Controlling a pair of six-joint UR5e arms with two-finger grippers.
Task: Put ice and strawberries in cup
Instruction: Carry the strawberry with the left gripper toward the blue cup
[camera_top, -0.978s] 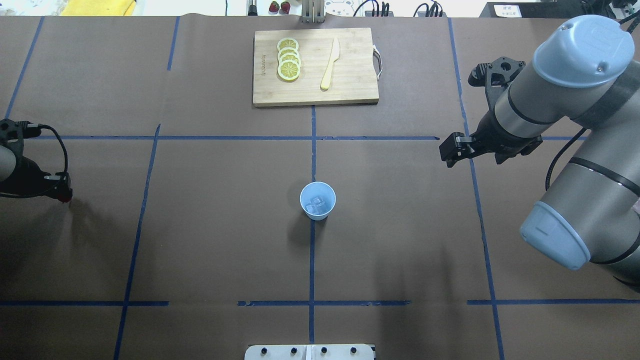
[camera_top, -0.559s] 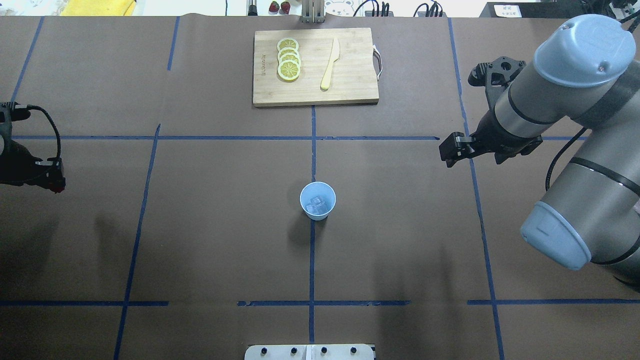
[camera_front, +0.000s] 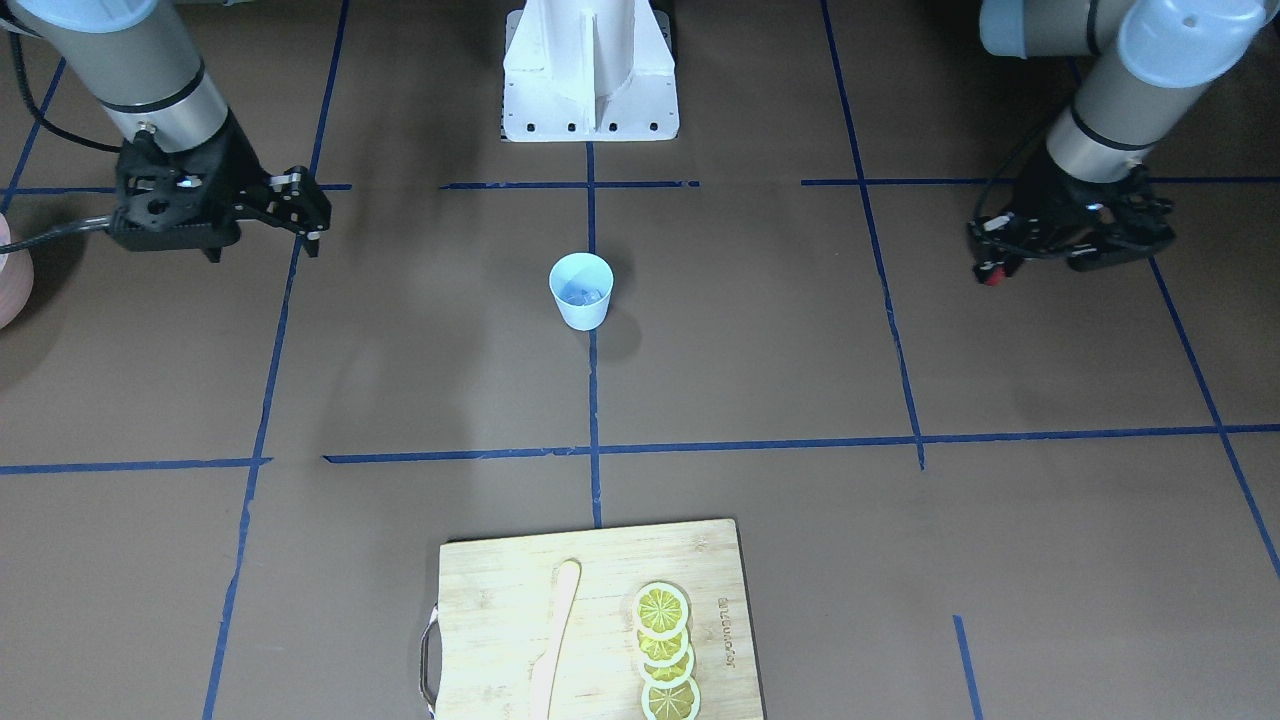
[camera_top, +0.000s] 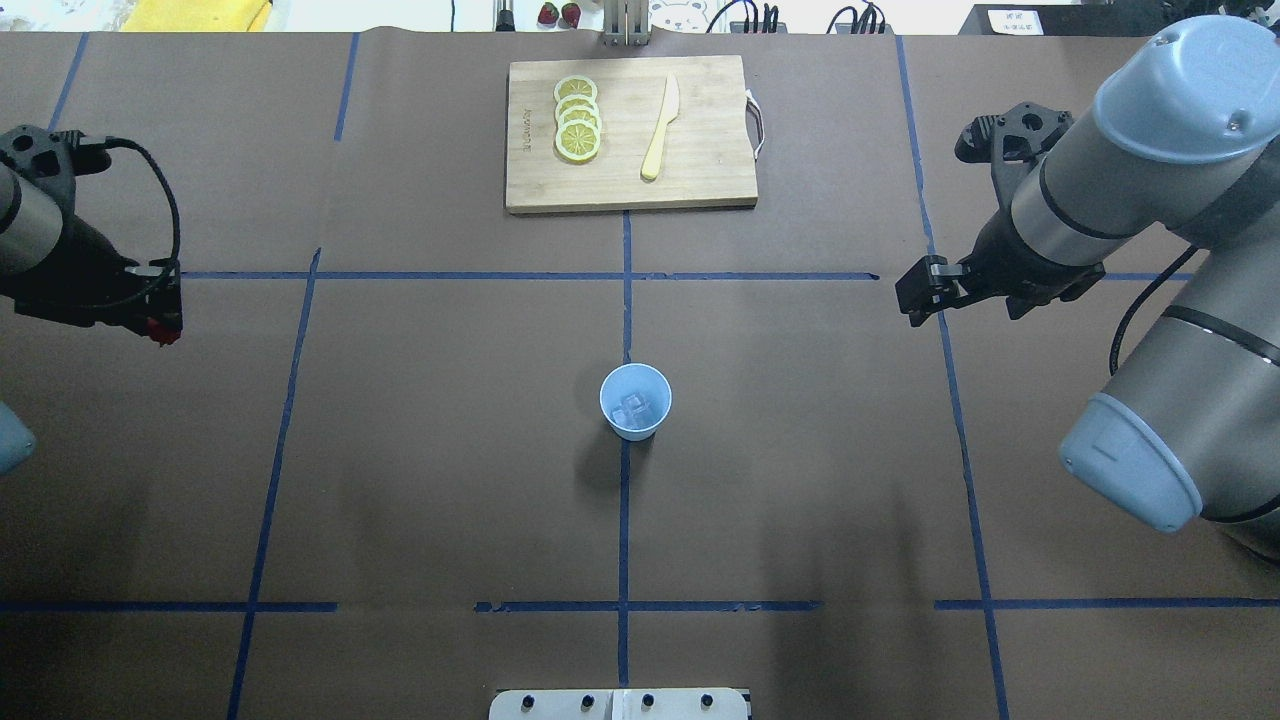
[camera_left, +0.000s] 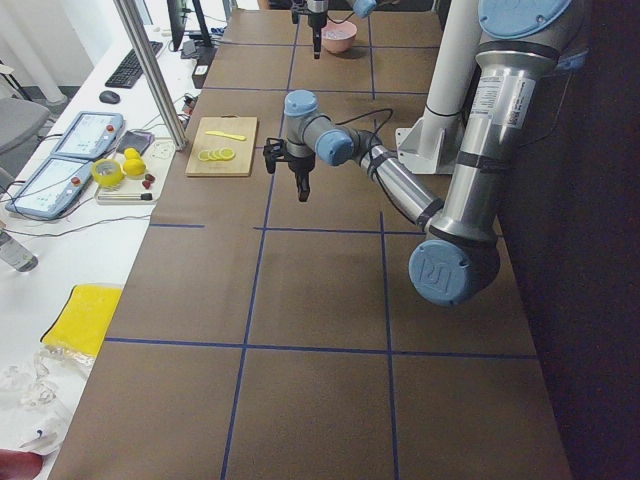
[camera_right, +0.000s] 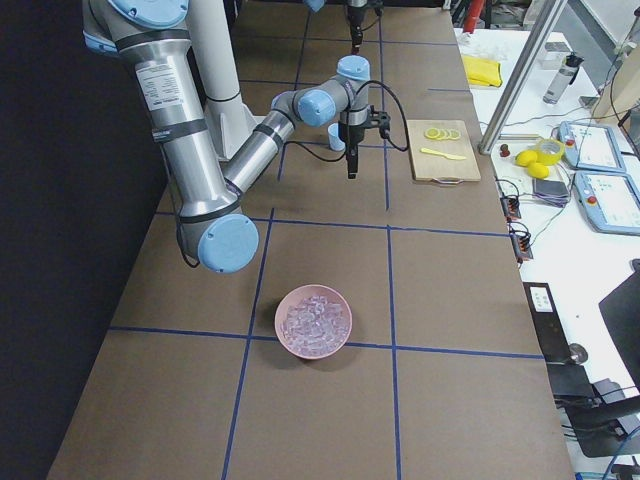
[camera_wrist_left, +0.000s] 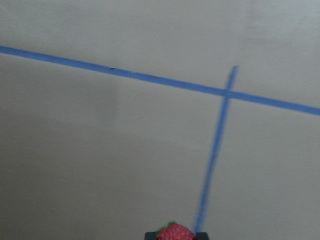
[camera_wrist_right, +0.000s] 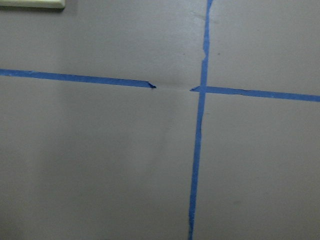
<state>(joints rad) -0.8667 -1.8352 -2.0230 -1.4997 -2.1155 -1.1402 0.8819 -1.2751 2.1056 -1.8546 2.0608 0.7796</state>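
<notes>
Brown bench: ice lies in the central cup, my left gripper fingers pinch the strawberry well apart from it, right gripper fingers are wide open and empty; next I judge carry over the rim, then release.

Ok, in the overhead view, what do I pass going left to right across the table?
First the left gripper holding the strawberry → lemon slices → cup with ice inside → right gripper. The knife overlaps the cup's span, so it is left out.
</notes>
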